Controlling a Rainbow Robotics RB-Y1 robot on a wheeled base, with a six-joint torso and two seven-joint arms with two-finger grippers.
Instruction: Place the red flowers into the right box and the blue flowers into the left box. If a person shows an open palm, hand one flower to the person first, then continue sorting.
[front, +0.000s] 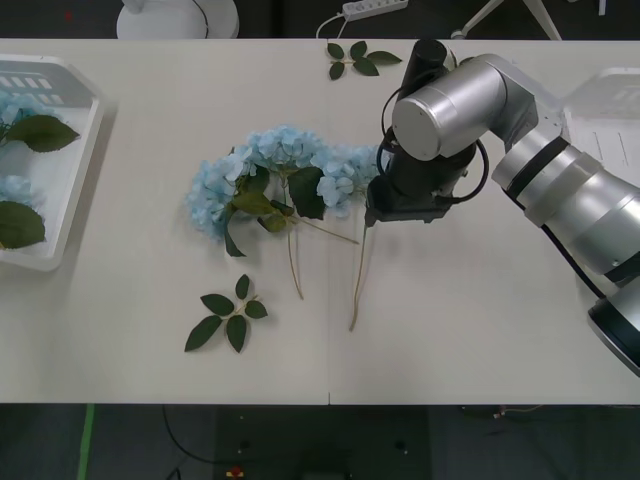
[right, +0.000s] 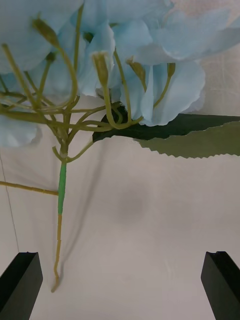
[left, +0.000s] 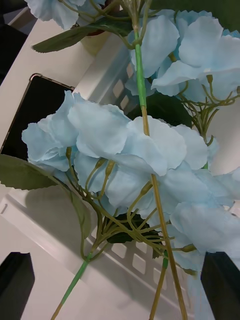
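The right arm (front: 560, 170) is built of rounded, brushed-silver cylindrical segments joined by black rings. Its wrist block is black, with thin black cables looping beside it. Each claw's fingers (right: 20, 282) are flat, matte black, square-cornered slabs.

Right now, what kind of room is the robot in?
Probably a lab or test room, not a flower shop: a plain white table, a power strip on the floor behind it, and fake blue flowers to sort into the left box.

Open right hand (right: 120, 285) hovers over blue flowers (right: 150, 55).
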